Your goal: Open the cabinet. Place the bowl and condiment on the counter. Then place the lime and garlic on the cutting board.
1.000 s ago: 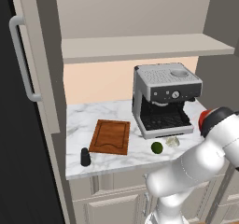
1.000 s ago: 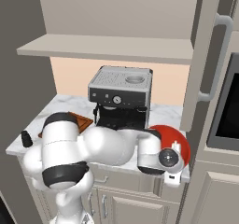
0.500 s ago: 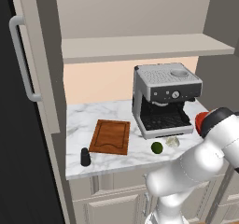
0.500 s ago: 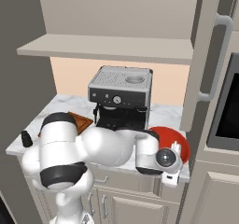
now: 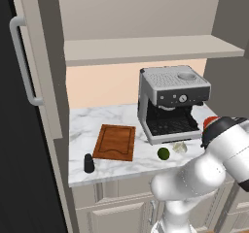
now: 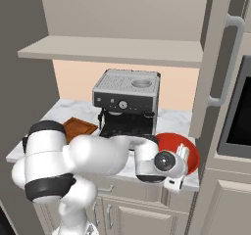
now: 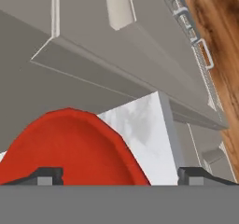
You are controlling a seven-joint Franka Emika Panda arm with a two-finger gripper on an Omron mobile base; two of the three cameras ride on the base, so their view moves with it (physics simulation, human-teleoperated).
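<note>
Red bowl (image 6: 188, 150) now sits on the counter (image 5: 114, 122) beside the coffee machine (image 6: 128, 103) | your gripper (image 7: 120, 174) is spread wide at its rim, bowl not yet lifted | lime (image 5: 163, 153) and garlic (image 5: 180, 147) next.

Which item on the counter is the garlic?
Find the coffee machine on the counter. Two small things lie by its front: the green lime and, right of it, the garlic. It is the pale, lumpy one.

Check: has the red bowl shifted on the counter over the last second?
No. The bowl sits at the same spot right of the coffee machine.
</note>
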